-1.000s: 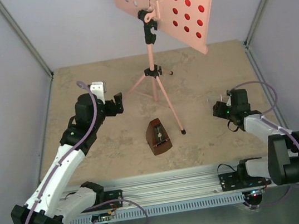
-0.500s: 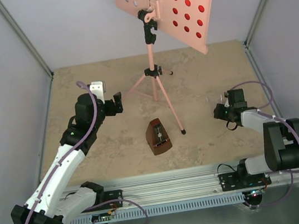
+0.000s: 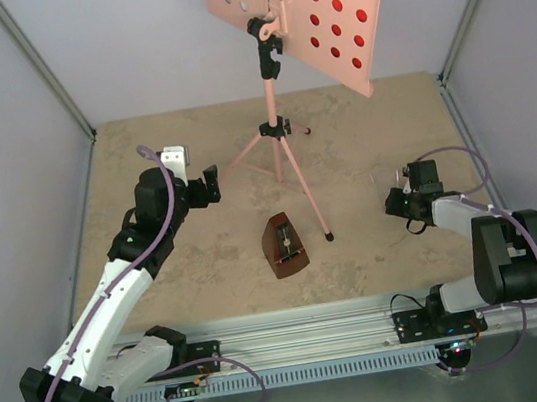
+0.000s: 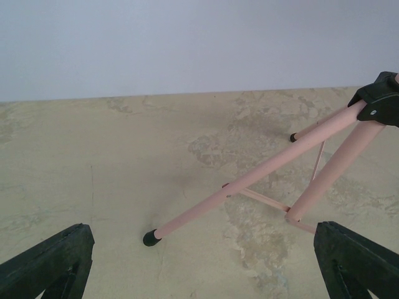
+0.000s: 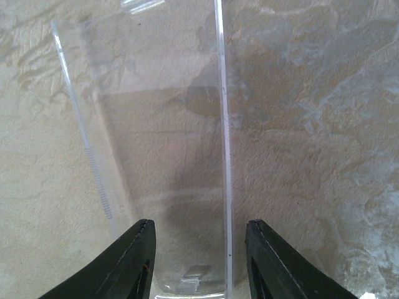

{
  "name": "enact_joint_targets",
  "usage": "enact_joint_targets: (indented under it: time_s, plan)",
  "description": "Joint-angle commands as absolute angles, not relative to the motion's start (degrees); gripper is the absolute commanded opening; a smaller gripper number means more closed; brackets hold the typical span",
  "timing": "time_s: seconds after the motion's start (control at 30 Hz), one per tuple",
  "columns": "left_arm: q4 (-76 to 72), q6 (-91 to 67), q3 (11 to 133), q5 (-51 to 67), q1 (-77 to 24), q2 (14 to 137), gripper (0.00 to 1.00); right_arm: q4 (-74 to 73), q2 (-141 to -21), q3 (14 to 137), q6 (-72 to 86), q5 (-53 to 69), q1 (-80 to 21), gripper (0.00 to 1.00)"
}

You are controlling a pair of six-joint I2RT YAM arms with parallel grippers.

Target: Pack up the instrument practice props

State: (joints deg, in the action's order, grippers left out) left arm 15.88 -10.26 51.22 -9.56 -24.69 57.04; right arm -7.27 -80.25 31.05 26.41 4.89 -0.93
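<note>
The pink music stand (image 3: 288, 163) stands at the back middle on its tripod, its hole-dotted desk (image 3: 294, 0) high up. Red shows through the desk's right holes and white through its left holes; the sheets themselves are hidden behind it. The brown metronome (image 3: 283, 244) stands in front of the stand. My left gripper (image 3: 212, 185) is open and empty, just left of the stand's left leg (image 4: 249, 180), whose black foot (image 4: 150, 237) rests on the table. My right gripper (image 3: 396, 200) is open low over a clear plastic pouch (image 5: 162, 156), one finger (image 5: 134, 261) on each side of its right edge.
The clear pouch has a ribbed strip (image 5: 222, 124) running away from the right gripper. Grey walls close in the table (image 3: 158, 137) on the left, back and right. A metal rail (image 3: 298, 328) with the arm bases runs along the near edge.
The right arm has moved its elbow toward the back of the table and its gripper has shifted slightly over the clear pouch. The left arm, stand and metronome have not moved.
</note>
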Motion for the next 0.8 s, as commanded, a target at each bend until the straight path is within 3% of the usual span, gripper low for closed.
enact_joint_targets:
  time_s: [0.0,0.4,0.57,0.77]
  plan:
    - [14.94,-9.80,50.71,-10.73,-24.52,56.65,0.99,-8.17,-81.21,31.73,26.82,4.63,-0.69,0.42]
    - [15.12,-9.86,50.71,-11.12,-24.51,56.67,0.99,-7.87,-81.95,31.11,27.38,4.72,-0.65,0.26]
    - [15.12,-9.93,50.71,-11.33,-24.48,56.51,0.99,-7.80,-82.36,30.95,27.57,4.66,-0.67,0.24]
    - [15.21,-9.97,50.72,-11.59,-24.52,56.41,0.99,-7.42,-82.40,30.44,27.72,4.79,-0.66,0.10]
